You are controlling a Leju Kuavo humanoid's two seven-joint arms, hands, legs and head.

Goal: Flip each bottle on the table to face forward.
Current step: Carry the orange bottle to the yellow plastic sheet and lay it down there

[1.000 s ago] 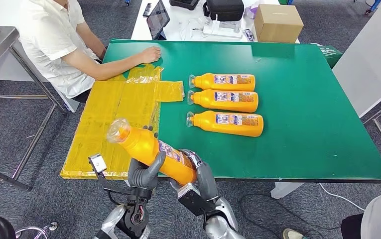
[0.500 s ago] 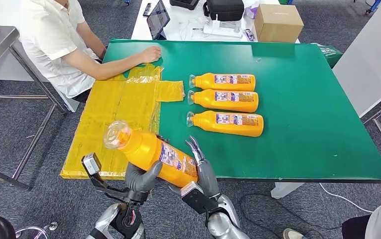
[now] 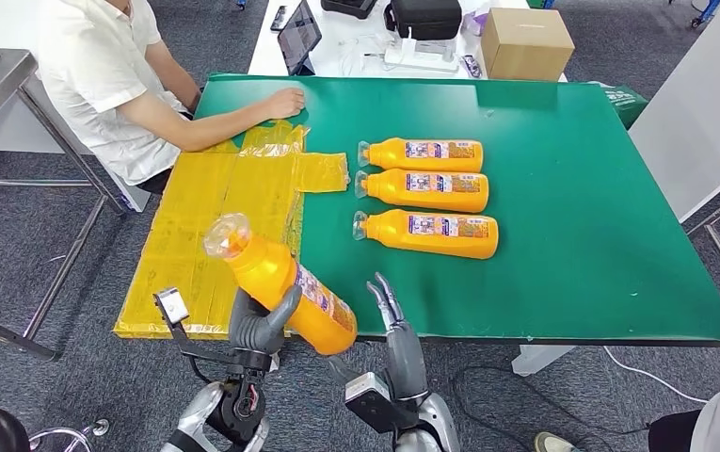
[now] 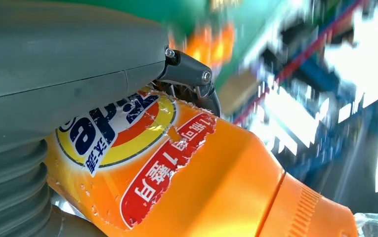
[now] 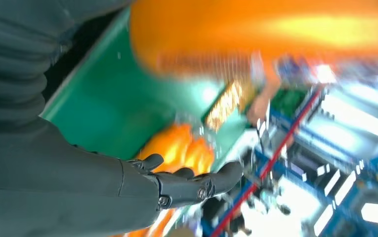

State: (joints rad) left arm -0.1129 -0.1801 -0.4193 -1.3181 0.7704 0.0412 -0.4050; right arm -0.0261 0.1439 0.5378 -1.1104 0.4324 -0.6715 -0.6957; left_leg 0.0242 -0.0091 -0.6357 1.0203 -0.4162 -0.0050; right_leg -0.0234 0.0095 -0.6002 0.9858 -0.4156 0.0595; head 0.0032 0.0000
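My left hand (image 3: 260, 327) grips an orange bottle (image 3: 279, 282) around its middle, holding it tilted above the table's near edge with its clear cap toward the far left. In the left wrist view the bottle's label (image 4: 122, 148) sits right against the hand (image 4: 53, 69). My right hand (image 3: 396, 331) stands apart to the right of the bottle, fingers straight and spread, holding nothing; its fingers (image 5: 191, 185) are extended in the right wrist view, with the bottle (image 5: 256, 34) blurred beyond. Three orange bottles (image 3: 428, 194) lie side by side mid-table, labels up, caps to the left.
A person (image 3: 111, 80) sits at the far left with a hand (image 3: 285, 101) on the green table (image 3: 600, 217). Yellow sheeting (image 3: 215, 207) covers the table's left part. A cardboard box (image 3: 523, 42), tablet (image 3: 297, 36) and black case (image 3: 425, 17) stand behind.
My right hand has let go of the bottle's base and drawn away to the right, fingers straightened. The left hand now holds the bottle alone, turned more upright.
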